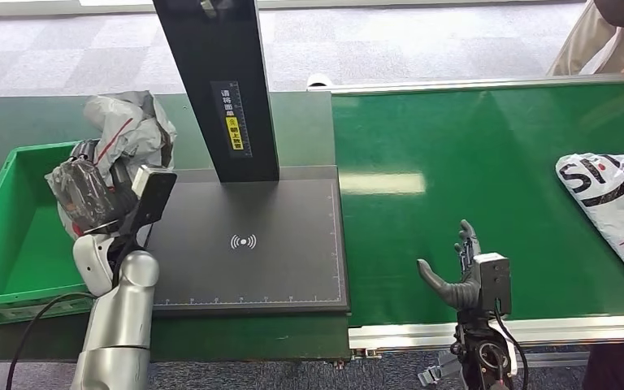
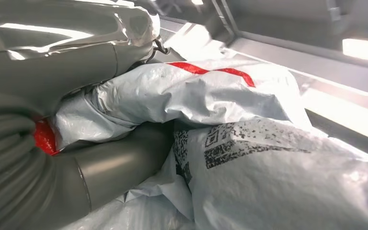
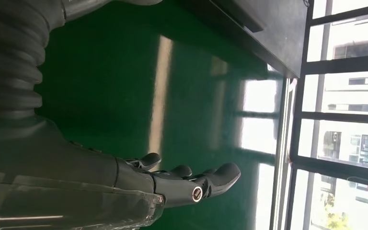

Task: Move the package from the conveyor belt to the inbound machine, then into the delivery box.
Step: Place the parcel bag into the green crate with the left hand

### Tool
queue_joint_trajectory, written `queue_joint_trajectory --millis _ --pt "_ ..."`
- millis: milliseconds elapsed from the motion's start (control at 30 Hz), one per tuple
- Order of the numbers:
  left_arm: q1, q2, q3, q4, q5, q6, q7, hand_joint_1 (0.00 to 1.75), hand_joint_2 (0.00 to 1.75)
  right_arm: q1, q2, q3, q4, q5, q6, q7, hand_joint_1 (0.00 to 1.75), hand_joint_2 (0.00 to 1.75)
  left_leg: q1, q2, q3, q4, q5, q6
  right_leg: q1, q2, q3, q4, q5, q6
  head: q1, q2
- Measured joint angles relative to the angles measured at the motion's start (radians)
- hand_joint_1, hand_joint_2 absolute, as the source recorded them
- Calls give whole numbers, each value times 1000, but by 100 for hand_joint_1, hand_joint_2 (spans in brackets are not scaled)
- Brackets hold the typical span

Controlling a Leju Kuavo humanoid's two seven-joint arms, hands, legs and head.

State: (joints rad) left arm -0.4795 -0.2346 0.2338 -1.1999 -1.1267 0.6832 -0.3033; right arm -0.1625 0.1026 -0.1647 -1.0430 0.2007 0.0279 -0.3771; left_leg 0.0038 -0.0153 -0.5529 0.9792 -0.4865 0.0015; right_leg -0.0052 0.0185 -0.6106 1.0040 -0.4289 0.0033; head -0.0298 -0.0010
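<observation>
Grey crumpled package (image 1: 126, 130) sits gripped in the left hand (image 1: 89, 191) above the green bin (image 1: 0, 244), beside the black scanner plate (image 1: 252, 244). Left wrist: fingers (image 2: 115, 167) wrap the bag. Right wrist: right hand (image 3: 172, 179) spread, holding nothing, over the green belt (image 3: 124, 86).

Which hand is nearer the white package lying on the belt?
Right. The right hand hovers open over the conveyor belt, with bare belt between it and the white package. The left hand is across the scanner, gripping a grey package.

Markings on machine and parcels
Wireless-wave sign (image 1: 243, 241) on black scanner plate (image 1: 292, 268); yellow warning label (image 1: 232, 128) on post; unreadable printed codes (image 2: 235, 143) on held package (image 2: 268, 182); "S" logo on belt parcel (image 1: 613, 203).
</observation>
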Motion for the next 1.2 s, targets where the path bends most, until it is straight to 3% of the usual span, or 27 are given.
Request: queue_joint_trajectory --millis 133,300,433,533,733,967,1033,1100,1200 --pt "-24 7 143 20 31 0 -106 175 175 8 1 -4 -6 -9 14 -2 0 175 0 0 0 0 0 0 0 0 0 0 0 0 0 0" --pt "-61 -15 360 -38 153 0 -358 175 175 18 4 -18 -16 -10 17 -5 0 175 0 1 0 0 0 0 0 1 0 0 0 0 0 0" --pt "-70 -29 415 -137 199 0 -389 175 175 17 8 -21 -18 -3 21 -8 0 175 0 -1 0 0 0 0 0 0 0 0 0 0 0 0" --pt "-93 -33 439 -142 129 0 -386 173 175 17 13 -22 -24 1 24 -8 0 175 0 -1 0 0 0 0 0 0 0 0 0 0 0 0" --pt "-139 -8 441 -12 -105 0 -185 171 175 17 15 -24 -41 -1 36 -7 0 175 0 0 1 0 1 0 0 0 1 0 1 -1 0 0" --pt "-149 4 435 36 -113 0 -173 171 175 17 15 -26 -47 -1 36 -6 0 175 0 0 1 0 1 0 0 1 1 0 1 -1 0 0" --pt "-157 24 410 88 -146 -10 -76 153 175 17 15 -26 -48 0 39 -1 0 175 0 0 1 0 1 0 0 0 0 0 1 -1 0 0" --pt "-171 62 354 175 -192 -34 91 138 175 17 15 -27 -50 5 48 6 0 175 0 0 1 0 1 0 0 0 0 0 1 -1 0 0" --pt "-190 112 274 279 -213 -52 232 141 175 15 16 -27 -50 16 56 14 0 175 0 0 1 0 1 0 0 0 0 0 1 -1 0 0"
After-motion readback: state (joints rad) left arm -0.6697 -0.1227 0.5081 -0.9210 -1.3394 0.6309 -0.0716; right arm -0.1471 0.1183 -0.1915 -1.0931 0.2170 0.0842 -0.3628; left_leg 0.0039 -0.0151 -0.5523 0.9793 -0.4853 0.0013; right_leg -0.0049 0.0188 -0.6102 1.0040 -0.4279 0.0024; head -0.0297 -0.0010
